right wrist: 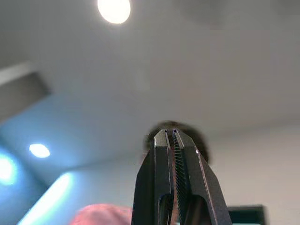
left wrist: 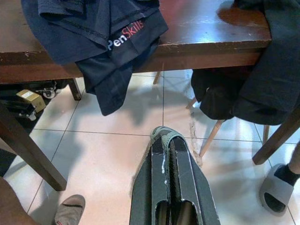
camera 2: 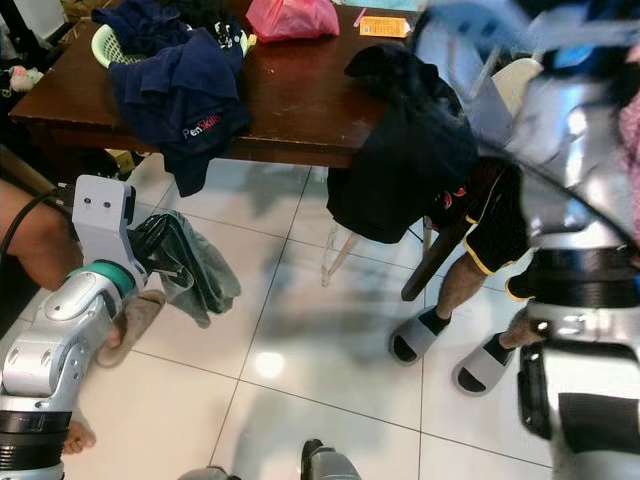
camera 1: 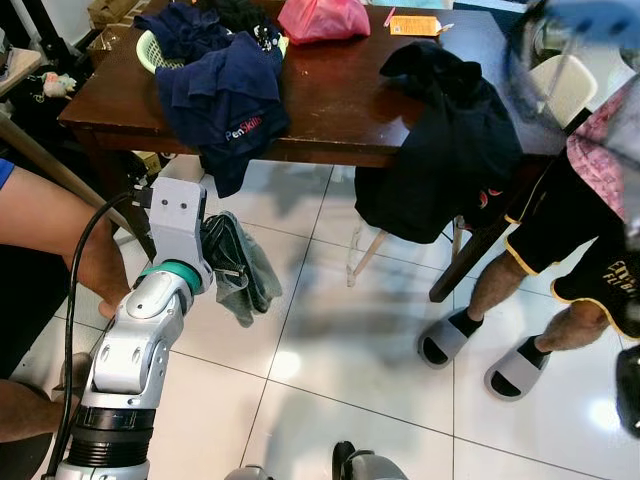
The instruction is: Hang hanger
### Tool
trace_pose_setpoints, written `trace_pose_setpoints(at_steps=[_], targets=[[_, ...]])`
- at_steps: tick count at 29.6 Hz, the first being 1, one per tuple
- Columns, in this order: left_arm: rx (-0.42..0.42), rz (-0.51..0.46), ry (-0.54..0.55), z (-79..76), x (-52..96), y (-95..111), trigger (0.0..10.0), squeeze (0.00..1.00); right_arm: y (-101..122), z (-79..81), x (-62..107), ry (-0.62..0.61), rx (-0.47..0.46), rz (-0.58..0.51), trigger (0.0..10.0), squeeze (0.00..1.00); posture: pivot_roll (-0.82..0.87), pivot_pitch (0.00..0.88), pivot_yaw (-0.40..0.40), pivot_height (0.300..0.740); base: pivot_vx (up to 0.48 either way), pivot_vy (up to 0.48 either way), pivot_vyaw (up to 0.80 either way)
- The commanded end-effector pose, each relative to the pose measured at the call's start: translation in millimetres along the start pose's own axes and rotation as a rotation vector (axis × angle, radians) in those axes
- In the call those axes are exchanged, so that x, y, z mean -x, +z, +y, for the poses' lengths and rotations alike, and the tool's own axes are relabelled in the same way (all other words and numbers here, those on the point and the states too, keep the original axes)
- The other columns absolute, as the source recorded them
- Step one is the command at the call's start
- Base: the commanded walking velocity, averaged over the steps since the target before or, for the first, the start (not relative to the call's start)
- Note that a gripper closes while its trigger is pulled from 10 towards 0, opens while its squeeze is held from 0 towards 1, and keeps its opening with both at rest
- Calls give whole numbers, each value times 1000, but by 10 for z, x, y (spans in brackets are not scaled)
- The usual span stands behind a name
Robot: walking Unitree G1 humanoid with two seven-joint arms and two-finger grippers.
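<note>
The left tool was clamped on a grey-green garment, limp and light, above the tiled floor beside the tabletop. The right tool, raised ceilingward, had its jaws closed empty. No hanger was identifiable.

- Bright, even indoor light; white glare spots sit on the glossy floor tiles at lower centre.
- Soft shadows spread under the table.
- The upper right of both eye views is smeared with blur.
- Ceiling lamps bloom at the top of the right wrist view.
</note>
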State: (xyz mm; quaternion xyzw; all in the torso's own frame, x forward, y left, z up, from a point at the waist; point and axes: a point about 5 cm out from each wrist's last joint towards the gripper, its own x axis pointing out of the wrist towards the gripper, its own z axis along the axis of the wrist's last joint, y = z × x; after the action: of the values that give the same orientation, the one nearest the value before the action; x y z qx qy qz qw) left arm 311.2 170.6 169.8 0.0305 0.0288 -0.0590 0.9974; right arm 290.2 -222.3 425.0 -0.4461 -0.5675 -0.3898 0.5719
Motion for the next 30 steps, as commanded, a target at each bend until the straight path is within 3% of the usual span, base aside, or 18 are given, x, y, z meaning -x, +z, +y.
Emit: trace_pose_setpoints(at_steps=[1,5,6,8,9,10,13,14,16,19,20,30], targets=[[-3,-2,3,6,4,14,10000,0,-55,-75,-67,-39,16,11,10000,0,77,61,38,740,0,0,0],[-3,2,0,2,10,1,10000,0,-48,46,12,27,-45,36,10000,0,73,63,30,740,0,0,0],[-1,5,-1,-4,12,-7,10000,0,-16,155,95,86,-91,53,10000,0,74,63,32,740,0,0,0],[1,11,-16,-39,29,-29,10000,0,192,567,487,341,-352,157,10000,0,77,67,28,740,0,0,0],[1,11,-16,-39,29,-29,10000,0,192,567,487,341,-352,157,10000,0,77,67,28,740,0,0,0],[-1,16,-17,-47,36,-41,10000,0,374,793,782,517,-571,274,10000,0,80,70,25,740,0,0,0],[-4,27,-12,-41,56,-67,10000,0,943,1079,1499,861,-1107,568,10000,0,86,78,14,740,0,0,0],[-4,27,-12,-41,56,-67,10000,0,943,1079,1499,861,-1107,568,10000,0,86,78,14,740,0,0,0],[-11,26,-1,-24,74,-68,10000,0,1215,1066,1793,925,-1331,722,10000,0,98,84,3,740,0,0,0],[-11,26,-1,-24,74,-68,10000,0,1215,1066,1793,925,-1331,722,10000,0,98,84,3,740,0,0,0],[-48,-7,46,66,97,3,10000,0,1389,1029,2031,940,-1432,867,10000,0,108,102,-13,740,0,0,0],[-94,-58,91,164,110,102,10000,0,1468,1039,2154,939,-1487,924,10000,0,99,101,-11,740,0,0,0]])
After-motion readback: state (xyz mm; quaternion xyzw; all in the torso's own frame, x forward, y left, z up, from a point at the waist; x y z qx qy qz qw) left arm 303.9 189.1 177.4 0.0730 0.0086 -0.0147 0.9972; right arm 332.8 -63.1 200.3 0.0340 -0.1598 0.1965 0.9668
